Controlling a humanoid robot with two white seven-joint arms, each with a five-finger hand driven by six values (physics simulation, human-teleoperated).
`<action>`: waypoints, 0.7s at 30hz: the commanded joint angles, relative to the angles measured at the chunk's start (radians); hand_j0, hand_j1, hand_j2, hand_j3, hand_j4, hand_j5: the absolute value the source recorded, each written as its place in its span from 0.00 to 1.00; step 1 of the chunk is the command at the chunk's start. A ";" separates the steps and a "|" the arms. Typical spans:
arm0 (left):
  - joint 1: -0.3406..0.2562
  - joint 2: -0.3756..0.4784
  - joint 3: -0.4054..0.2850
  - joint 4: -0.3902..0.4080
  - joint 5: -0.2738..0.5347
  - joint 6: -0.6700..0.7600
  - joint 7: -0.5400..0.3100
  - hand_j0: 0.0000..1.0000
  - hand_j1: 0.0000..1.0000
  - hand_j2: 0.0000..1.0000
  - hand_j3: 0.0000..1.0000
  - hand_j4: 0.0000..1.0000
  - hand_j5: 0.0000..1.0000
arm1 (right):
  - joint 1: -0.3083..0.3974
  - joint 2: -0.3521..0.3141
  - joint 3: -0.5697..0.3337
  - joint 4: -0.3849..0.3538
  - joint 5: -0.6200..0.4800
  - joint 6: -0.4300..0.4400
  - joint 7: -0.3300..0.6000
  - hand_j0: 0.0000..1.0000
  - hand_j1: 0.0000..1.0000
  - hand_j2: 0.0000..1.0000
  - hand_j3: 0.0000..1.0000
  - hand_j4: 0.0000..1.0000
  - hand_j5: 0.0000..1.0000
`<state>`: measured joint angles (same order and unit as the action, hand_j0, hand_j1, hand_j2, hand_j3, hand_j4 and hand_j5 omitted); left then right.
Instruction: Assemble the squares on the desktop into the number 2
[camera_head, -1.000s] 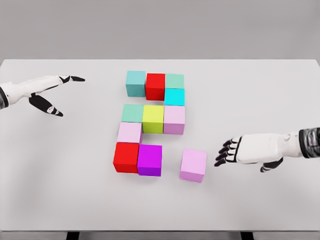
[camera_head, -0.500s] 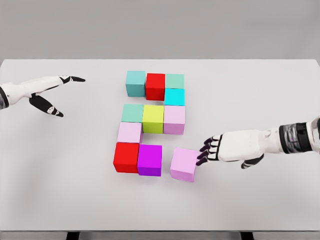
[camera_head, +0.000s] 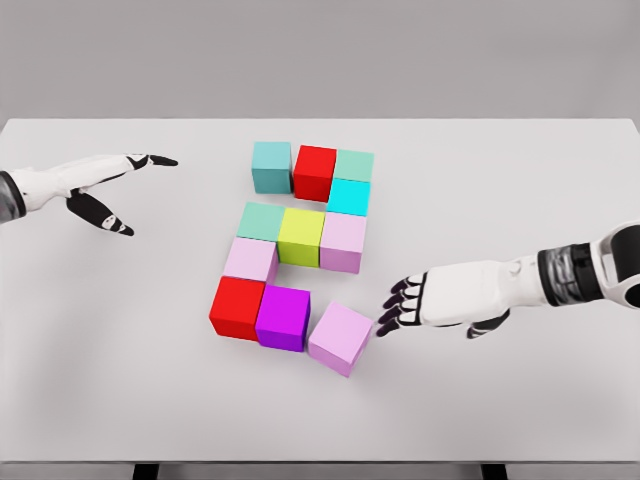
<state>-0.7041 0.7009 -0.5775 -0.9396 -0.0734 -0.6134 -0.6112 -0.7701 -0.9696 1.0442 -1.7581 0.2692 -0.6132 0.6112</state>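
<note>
Two hands up: my left hand (camera_head: 85, 185) hovers far left of the purple cube (camera_head: 283, 317), fingers spread, empty. Pink cube (camera_head: 341, 338) sits tilted against purple's right side. My right hand (camera_head: 440, 300) fingertips touch pink's right edge, fingers loosely open.

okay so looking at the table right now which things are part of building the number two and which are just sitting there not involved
Part of the job:
- pale pink cube at the bottom right, tilted, with the right hand at its side
- purple cube and red cube of the bottom row
- the rest of the coloured cubes forming the figure above

Not involved:
- left hand, off to the far left
- white table; nothing else lies on it
</note>
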 joint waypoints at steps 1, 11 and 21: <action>0.000 -0.003 0.001 -0.001 0.007 0.003 0.000 1.00 1.00 1.00 1.00 1.00 1.00 | 0.000 -0.009 0.000 0.000 -0.007 0.002 0.000 1.00 1.00 1.00 1.00 1.00 1.00; 0.002 -0.020 0.001 -0.002 0.007 0.003 0.000 1.00 1.00 1.00 1.00 1.00 1.00 | 0.003 0.005 0.048 -0.001 -0.005 0.002 0.000 1.00 1.00 1.00 1.00 1.00 1.00; 0.000 -0.018 0.002 -0.002 0.007 0.003 0.000 1.00 1.00 1.00 1.00 1.00 1.00 | -0.021 0.043 0.051 0.003 -0.057 0.002 0.000 1.00 1.00 1.00 1.00 1.00 1.00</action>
<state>-0.7041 0.6809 -0.5769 -0.9414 -0.0734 -0.6134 -0.6112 -0.7946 -0.9308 1.0962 -1.7560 0.2360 -0.6131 0.6112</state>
